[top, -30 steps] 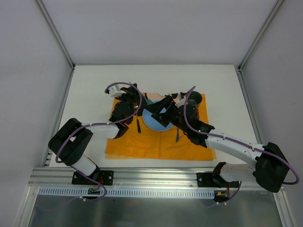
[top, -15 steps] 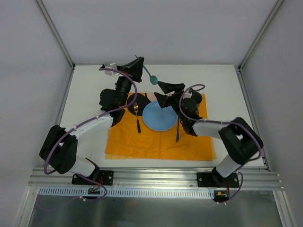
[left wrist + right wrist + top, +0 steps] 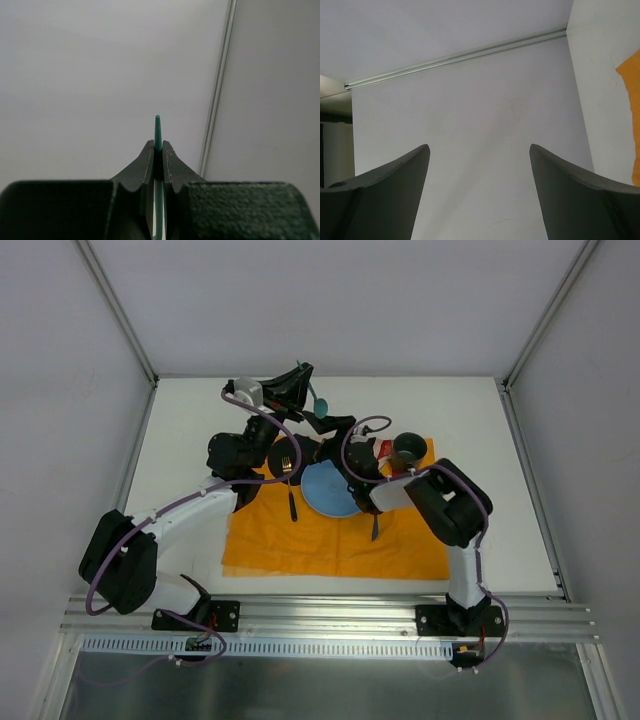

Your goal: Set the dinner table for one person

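Your left gripper (image 3: 158, 150) raised over far half of dinner table (image 3: 450, 405), jaws pinching handle of teal spoon (image 3: 319, 402); handle tip pokes past fingertips in wrist view. Your right gripper (image 3: 479, 165) near spoon, jaws spread wide, nothing between them. Dinner table lies flat under both arms, orange placemat (image 3: 330, 545) on its middle. On placemat you have blue plate (image 3: 325, 495), fork (image 3: 291, 502) just left of plate, knife (image 3: 374, 527) just right, dark cup (image 3: 408, 448) at far right corner.
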Robot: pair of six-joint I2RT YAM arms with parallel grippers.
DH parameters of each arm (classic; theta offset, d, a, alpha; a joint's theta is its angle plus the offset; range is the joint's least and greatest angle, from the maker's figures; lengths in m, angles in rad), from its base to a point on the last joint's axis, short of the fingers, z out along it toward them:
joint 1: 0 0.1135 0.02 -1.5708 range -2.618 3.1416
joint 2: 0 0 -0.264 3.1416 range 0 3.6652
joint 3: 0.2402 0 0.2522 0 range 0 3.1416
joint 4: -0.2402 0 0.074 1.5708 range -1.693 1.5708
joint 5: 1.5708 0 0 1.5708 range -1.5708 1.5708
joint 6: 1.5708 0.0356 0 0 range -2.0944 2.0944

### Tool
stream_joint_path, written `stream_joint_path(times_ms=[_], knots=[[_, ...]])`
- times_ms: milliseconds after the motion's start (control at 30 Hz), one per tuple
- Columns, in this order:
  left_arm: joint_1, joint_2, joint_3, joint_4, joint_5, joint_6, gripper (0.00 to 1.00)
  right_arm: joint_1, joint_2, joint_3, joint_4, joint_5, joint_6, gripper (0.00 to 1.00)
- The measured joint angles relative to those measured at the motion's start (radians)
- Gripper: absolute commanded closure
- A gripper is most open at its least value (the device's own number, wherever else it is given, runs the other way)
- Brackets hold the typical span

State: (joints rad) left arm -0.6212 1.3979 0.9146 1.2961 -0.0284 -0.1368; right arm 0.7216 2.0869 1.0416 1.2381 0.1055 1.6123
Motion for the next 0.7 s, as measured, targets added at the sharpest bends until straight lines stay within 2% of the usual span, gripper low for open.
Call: stream_joint_path(times_ms=[100, 300, 367, 700], knots=[[0.0, 0.0, -0.006, 0.0, 0.007, 0.078, 1.0, -0.005, -0.126, -0.093, -0.051, 0.003, -0.08, 0.15], [0.007, 0.007, -0.003, 0.031, 0.03, 0.211, 1.0, 0.026, -0.505, -0.16, -0.412, 0.098, -0.315, 0.15], [0.008, 0.011, -0.002, 0.031, 0.032, 0.225, 1.0, 0.045, -0.572, -0.16, -0.436, 0.123, -0.366, 0.17], [0.014, 0.074, -0.002, -0.001, 0.027, 0.219, 1.0, 0.056, -0.57, -0.161, -0.496, 0.146, -0.43, 0.23]])
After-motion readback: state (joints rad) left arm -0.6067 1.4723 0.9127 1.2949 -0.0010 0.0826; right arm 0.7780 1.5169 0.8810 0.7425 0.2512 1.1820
